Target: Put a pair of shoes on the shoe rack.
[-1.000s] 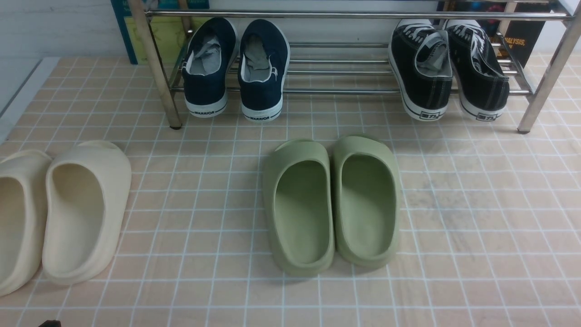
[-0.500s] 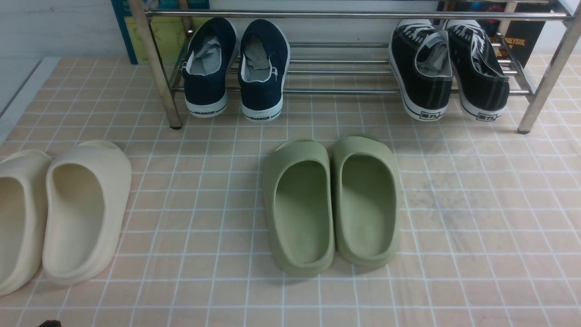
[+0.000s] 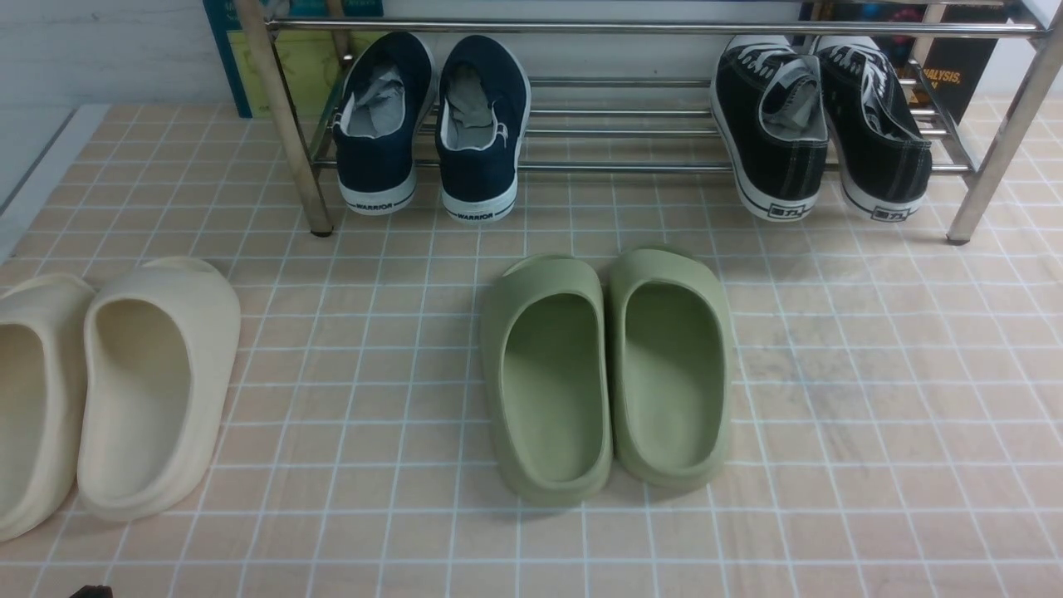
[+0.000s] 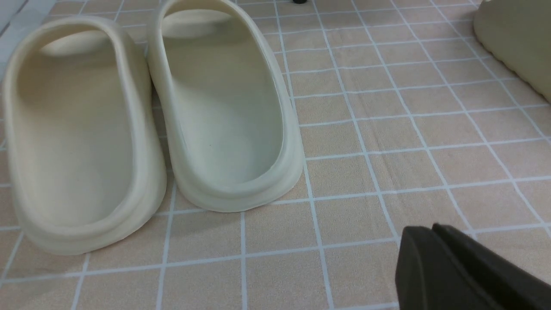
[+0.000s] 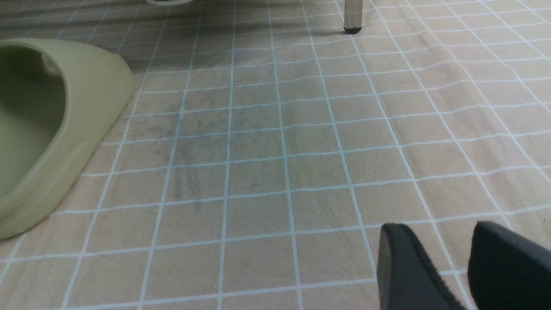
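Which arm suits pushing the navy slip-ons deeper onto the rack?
Left, probably: navy slip-ons sit at the shoe rack's left end; left gripper is near the cream slides, same side.

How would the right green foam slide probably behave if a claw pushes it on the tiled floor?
The right green foam slide looks like thick moulded foam, so probably light and slightly squashy. It lies flat with a wide sole, so it should slide, not tip. It touches the left green slide, so a sideways push would likely move both.
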You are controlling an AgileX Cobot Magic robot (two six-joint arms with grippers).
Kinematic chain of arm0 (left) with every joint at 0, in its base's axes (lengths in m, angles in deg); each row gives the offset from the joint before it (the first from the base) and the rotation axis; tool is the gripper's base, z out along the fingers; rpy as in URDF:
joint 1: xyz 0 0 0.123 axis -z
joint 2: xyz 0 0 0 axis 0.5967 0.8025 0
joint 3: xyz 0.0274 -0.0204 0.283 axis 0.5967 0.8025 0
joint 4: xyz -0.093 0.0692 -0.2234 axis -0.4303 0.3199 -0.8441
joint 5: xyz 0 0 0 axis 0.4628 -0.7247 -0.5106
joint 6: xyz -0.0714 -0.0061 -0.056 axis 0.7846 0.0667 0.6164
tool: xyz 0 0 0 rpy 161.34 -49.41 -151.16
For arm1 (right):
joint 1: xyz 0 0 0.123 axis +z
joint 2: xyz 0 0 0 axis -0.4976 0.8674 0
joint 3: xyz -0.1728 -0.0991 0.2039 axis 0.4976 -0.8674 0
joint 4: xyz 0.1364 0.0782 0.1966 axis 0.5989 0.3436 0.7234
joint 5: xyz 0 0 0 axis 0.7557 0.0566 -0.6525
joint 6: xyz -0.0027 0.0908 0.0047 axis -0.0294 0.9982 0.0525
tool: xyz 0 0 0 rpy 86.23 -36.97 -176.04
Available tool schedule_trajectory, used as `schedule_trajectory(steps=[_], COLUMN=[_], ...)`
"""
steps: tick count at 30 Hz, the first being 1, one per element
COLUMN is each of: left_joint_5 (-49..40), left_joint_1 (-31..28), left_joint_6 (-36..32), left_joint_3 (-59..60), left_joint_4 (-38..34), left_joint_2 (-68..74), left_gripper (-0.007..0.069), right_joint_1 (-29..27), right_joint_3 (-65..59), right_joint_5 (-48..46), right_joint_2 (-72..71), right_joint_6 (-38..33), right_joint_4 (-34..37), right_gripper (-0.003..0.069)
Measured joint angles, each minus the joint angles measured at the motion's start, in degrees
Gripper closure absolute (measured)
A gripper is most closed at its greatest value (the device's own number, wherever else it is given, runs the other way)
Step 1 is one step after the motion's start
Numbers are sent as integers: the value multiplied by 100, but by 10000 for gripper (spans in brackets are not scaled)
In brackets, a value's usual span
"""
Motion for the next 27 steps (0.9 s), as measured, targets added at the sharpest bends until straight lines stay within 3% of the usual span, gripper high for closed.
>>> schedule_trajectory(steps=[27], left_joint_5=[0], left_joint_1=[0], left_joint_6=[0], left_joint_3=[0], left_joint_4=[0], left_joint_2=[0], left_gripper=[558], right_joint_1=[0], right_joint_3=[0], right_joint_5=[0], right_joint_2=[0], right_joint_6=[0], right_joint_4=[0], right_gripper=[419])
